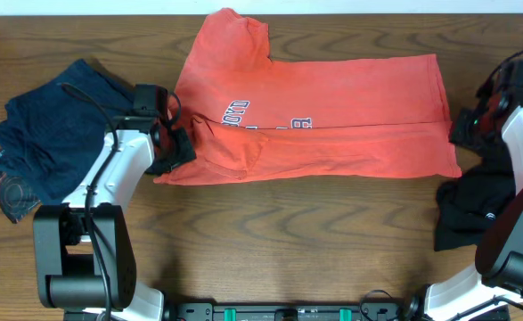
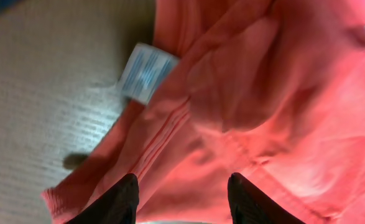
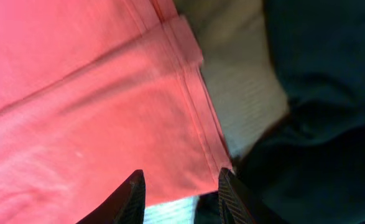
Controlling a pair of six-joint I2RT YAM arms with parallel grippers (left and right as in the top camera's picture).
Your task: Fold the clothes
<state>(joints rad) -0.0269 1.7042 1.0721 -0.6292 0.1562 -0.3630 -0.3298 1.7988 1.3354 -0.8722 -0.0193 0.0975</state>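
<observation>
An orange T-shirt [image 1: 332, 116] with printed letters lies partly folded across the middle of the table. My left gripper [image 1: 174, 143] sits at its lower left corner; in the left wrist view the fingers [image 2: 182, 193] are open over the orange cloth [image 2: 263, 93], near a white label [image 2: 146, 71]. My right gripper [image 1: 469, 125] is at the shirt's right edge; in the right wrist view the fingers [image 3: 181, 190] are open above the hem corner [image 3: 201, 124]. Neither holds anything.
A dark blue garment [image 1: 52, 134] lies crumpled at the left. A black garment [image 1: 470, 209] lies at the right, also in the right wrist view [image 3: 319, 93]. The wooden table [image 1: 288, 241] shows in front.
</observation>
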